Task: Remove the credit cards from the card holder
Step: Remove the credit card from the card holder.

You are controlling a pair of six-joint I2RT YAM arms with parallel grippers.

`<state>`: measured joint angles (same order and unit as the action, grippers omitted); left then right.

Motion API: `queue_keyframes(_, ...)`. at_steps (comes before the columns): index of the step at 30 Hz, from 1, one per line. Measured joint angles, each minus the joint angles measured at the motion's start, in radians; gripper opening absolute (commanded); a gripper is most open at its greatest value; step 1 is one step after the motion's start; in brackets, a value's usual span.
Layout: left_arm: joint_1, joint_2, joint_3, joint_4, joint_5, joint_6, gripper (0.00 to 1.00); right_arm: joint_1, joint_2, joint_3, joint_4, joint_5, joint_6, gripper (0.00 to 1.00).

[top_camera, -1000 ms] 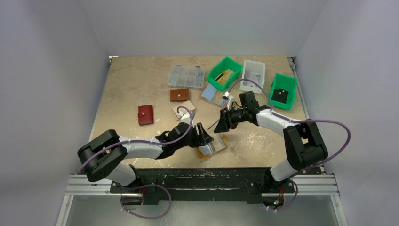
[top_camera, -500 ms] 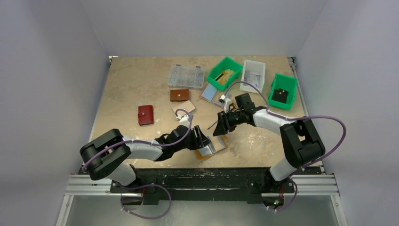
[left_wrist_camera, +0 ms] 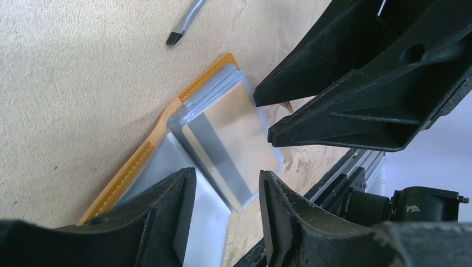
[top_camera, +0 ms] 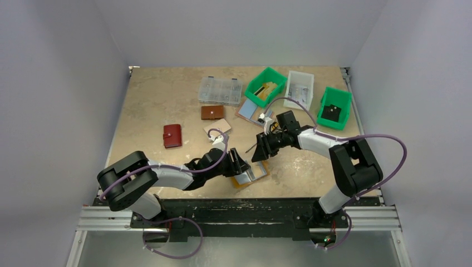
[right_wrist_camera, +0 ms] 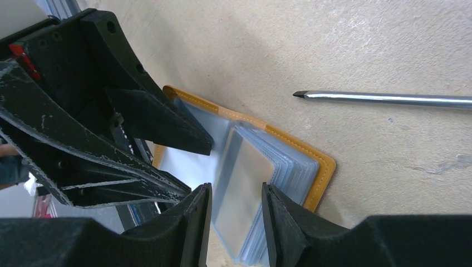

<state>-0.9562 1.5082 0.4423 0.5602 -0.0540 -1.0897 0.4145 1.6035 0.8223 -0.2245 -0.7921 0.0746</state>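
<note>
The mustard card holder [top_camera: 259, 177] lies open on the table near the front edge, its clear blue-grey sleeves fanned out. A beige credit card [left_wrist_camera: 234, 130] with a grey stripe sits in the top sleeve; it also shows in the right wrist view [right_wrist_camera: 245, 186]. My left gripper [top_camera: 239, 163] is open and empty, its fingers straddling the sleeve's lower corner [left_wrist_camera: 227, 178]. My right gripper [top_camera: 260, 151] is open and empty, low over the holder from the far side, fingers either side of the top sleeve [right_wrist_camera: 236, 192]. The two grippers face each other closely.
A screwdriver blade [right_wrist_camera: 389, 99] lies just beyond the holder. A red wallet [top_camera: 172, 136], a brown wallet [top_camera: 212, 112], a clear organiser box [top_camera: 220, 90], two green bins [top_camera: 265, 86] [top_camera: 335, 107], a white bin [top_camera: 299, 89] and a blue-topped stack [top_camera: 249, 111] lie farther back.
My right gripper has moved a little left and down toward the holder. My left gripper has barely moved over the holder's near half. The holder stays put.
</note>
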Motion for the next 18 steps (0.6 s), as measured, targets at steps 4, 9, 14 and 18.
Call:
queue_keyframes(4, 0.000, 0.005, 0.000, 0.000, 0.002, 0.000, 0.48, 0.005, 0.013, 0.002, -0.001, 0.005, -0.002, 0.45)
queue_keyframes(9, 0.000, 0.006, -0.002, 0.003, 0.004, 0.000, 0.48, 0.006, 0.013, 0.004, -0.006, 0.021, -0.003, 0.48)
queue_keyframes(14, 0.000, 0.007, -0.007, 0.011, 0.005, 0.000, 0.49, 0.006, 0.013, 0.006, -0.008, 0.039, -0.004, 0.49)
queue_keyframes(18, 0.000, 0.009, -0.011, 0.016, 0.006, 0.000, 0.49, 0.006, 0.013, 0.008, -0.008, 0.043, -0.004, 0.50)
